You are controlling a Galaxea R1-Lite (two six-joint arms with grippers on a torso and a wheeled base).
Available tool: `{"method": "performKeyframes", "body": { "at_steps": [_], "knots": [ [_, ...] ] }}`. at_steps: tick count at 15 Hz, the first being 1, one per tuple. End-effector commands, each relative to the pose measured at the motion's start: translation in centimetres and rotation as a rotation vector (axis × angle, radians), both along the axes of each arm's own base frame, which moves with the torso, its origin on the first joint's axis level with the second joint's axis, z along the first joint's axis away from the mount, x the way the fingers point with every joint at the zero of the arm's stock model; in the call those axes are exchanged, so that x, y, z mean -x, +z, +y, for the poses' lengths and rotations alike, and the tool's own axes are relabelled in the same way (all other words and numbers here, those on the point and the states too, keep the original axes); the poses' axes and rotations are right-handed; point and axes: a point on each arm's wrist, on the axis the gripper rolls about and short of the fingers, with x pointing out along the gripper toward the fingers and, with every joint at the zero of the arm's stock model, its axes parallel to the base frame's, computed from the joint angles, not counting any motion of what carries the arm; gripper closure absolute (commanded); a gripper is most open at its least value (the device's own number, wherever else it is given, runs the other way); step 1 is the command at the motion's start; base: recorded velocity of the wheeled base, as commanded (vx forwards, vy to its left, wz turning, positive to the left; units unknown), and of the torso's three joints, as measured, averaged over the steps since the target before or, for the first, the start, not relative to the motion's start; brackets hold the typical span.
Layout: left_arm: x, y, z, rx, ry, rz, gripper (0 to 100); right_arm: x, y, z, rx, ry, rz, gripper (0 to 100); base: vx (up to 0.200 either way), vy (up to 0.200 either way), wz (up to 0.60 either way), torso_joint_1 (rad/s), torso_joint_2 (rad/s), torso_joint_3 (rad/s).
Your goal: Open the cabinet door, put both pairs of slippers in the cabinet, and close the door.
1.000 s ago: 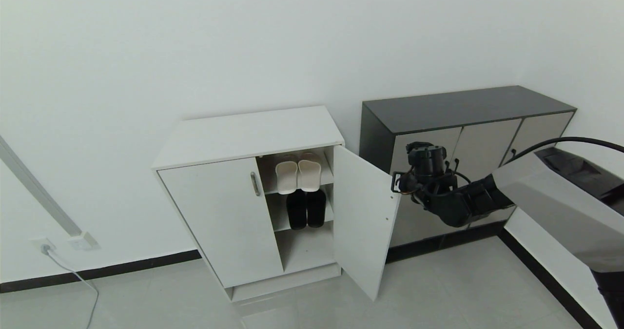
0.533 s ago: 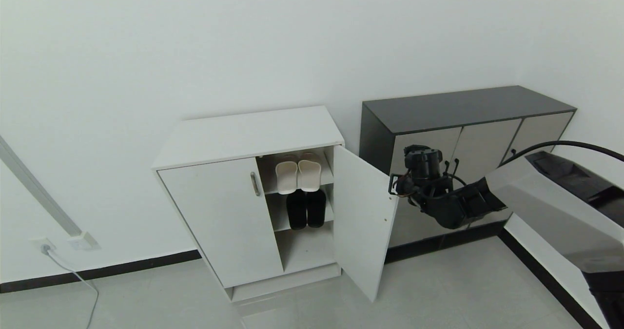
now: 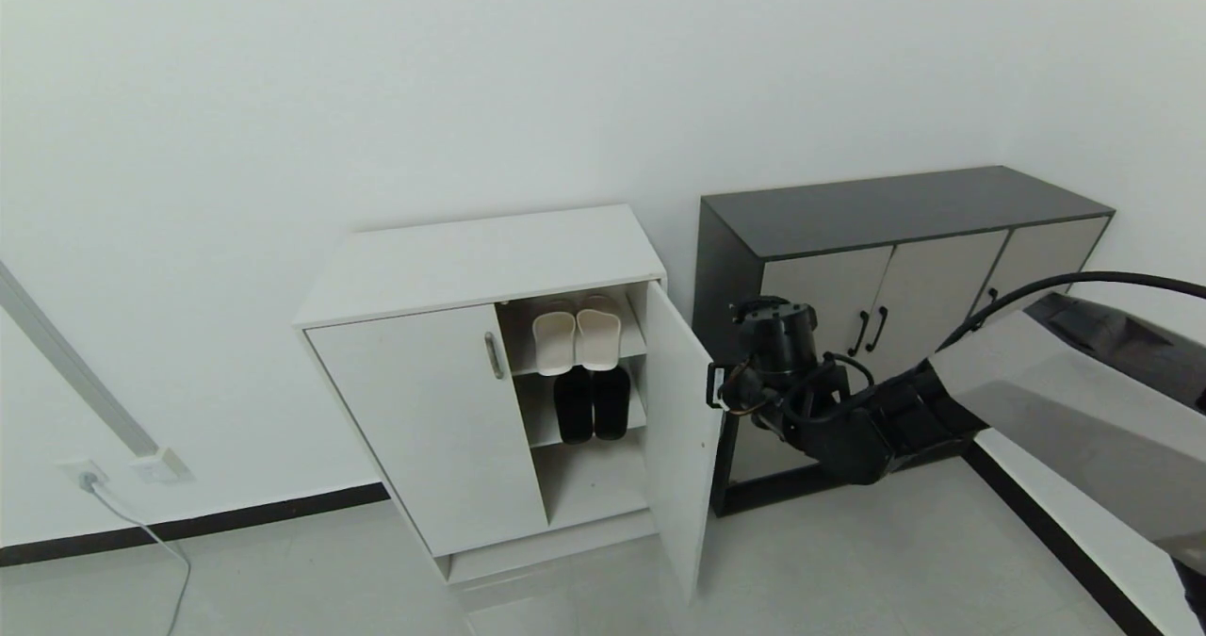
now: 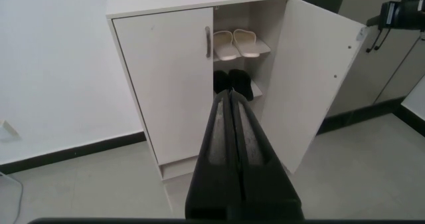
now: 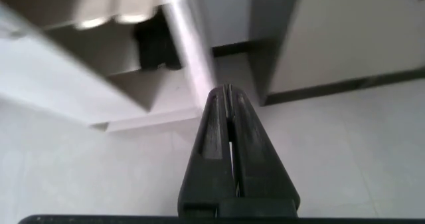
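The cabinet door stands wide open, hinged on the right side of the white cabinet, its free edge swung out toward the near side, so the head view sees it almost edge-on. Both pairs are in: white slippers on the upper shelf, black slippers on the shelf below, toes pointing in. That leaves closing the door, by my reading.

Here's the key relation. The right gripper sits just to the right of the door, against or just beside its outer face at about mid-height; actual contact can't be made out. Its fingers are pressed together with nothing between them. The door lies to the left of those fingers, its long axis upright, so a push leftward and toward the far side should swing it home.

The left gripper, also closed and empty, hangs well back on the near side, aimed at the opening, so the right arm is the nearer one.

Around it: the left door is closed, its handle beside the gap. A dark sideboard stands just right of the cabinet, behind the right arm. Nothing sits in the door's swing path.
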Motion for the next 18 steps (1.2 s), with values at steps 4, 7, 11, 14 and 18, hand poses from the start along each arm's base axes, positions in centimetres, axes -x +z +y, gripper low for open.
{"method": "performKeyframes", "body": {
  "at_steps": [4,7,11,14,18],
  "knots": [
    [0.0,0.0,0.0,0.0,0.0,0.001,100,1.7,1.3,0.3,-0.004,0.031,-0.012,100,0.0,0.0,0.0,0.0,0.0,0.0],
    [0.0,0.0,0.0,0.0,0.0,0.001,100,3.4,1.7,-0.5,-0.01,0.112,0.022,100,0.0,0.0,0.0,0.0,0.0,0.0],
    [0.0,0.0,0.0,0.0,0.0,0.001,100,4.1,1.4,-1.1,0.049,0.142,0.026,100,0.0,0.0,0.0,0.0,0.0,0.0],
    [0.0,0.0,0.0,0.002,0.0,0.001,100,4.2,1.3,-0.9,0.049,0.146,0.019,100,0.0,0.0,0.2,0.006,0.0,0.001],
    [0.0,0.0,0.0,0.0,0.0,0.001,100,3.9,0.7,-1.1,0.055,0.14,0.03,100,0.0,0.0,0.6,0.002,0.01,0.001]
  ]
}}
